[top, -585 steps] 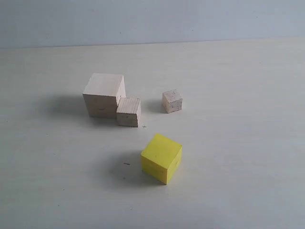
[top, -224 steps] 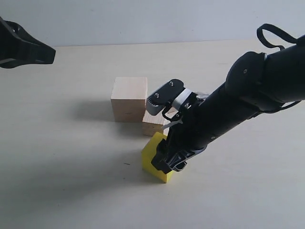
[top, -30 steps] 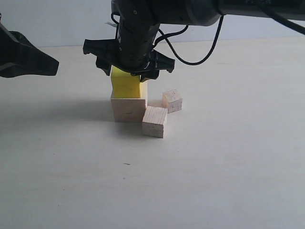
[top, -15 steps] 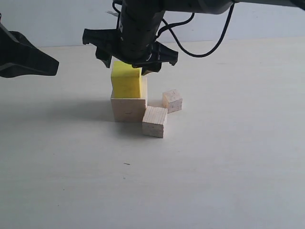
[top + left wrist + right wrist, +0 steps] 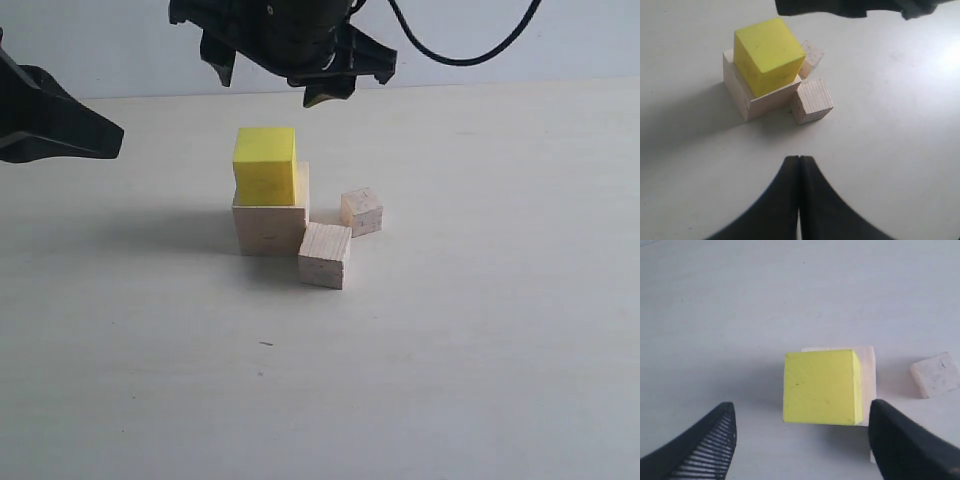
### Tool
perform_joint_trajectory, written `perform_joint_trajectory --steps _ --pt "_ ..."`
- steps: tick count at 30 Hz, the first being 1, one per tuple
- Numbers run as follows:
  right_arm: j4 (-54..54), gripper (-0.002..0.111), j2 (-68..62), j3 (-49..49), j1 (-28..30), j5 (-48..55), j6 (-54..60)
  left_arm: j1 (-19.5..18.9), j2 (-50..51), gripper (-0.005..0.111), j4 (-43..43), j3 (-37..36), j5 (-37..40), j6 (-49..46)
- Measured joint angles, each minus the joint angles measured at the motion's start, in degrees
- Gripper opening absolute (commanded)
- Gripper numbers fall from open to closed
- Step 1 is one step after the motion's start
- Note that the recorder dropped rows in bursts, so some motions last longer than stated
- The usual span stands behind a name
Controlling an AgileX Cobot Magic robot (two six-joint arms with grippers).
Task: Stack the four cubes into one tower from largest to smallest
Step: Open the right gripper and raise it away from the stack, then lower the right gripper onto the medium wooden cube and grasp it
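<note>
Right gripper (image 5: 290, 88), jaws spread and empty, has risen clear of the yellow cube (image 5: 265, 165), which now rests free on the large wooden cube (image 5: 270, 229); left gripper (image 5: 799, 167) closed, well apart

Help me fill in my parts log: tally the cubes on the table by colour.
Pale wood: 3 (large cube, medium cube, small cube)
Yellow: 1 (yellow cube)
Total: 4
</note>
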State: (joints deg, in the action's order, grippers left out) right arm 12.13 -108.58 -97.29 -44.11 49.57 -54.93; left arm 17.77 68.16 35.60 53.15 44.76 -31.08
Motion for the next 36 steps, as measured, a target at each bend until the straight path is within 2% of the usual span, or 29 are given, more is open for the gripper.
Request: perform_joint_trajectory --steps 3,8,12,13,20,28,36 --pt "-0.1 0.055 1.1 0.0 0.0 1.4 3.0 0.0 0.0 0.000 0.0 0.0 0.0 0.0" --pt "-1.3 0.023 3.9 0.0 0.0 4.5 11.2 0.0 0.0 0.000 0.0 0.0 0.0 0.0" --pt "-1.7 0.002 6.4 0.0 0.0 8.1 20.2 0.0 0.0 0.000 0.0 0.0 0.0 0.0" --pt "-2.0 0.000 7.0 0.0 0.0 9.4 23.1 0.0 0.0 0.000 0.0 0.0 0.0 0.0" --pt "-3.4 0.000 10.7 0.0 0.0 19.4 41.2 0.0 0.0 0.000 0.0 0.0 0.0 0.0" --pt "5.0 0.000 13.8 3.1 0.1 20.3 52.1 0.0 0.0 0.000 0.0 0.0 0.0 0.0" --pt "0.3 0.000 14.3 13.0 5.3 18.9 63.6 0.0 0.0 0.000 -1.5 0.0 0.0 0.0"
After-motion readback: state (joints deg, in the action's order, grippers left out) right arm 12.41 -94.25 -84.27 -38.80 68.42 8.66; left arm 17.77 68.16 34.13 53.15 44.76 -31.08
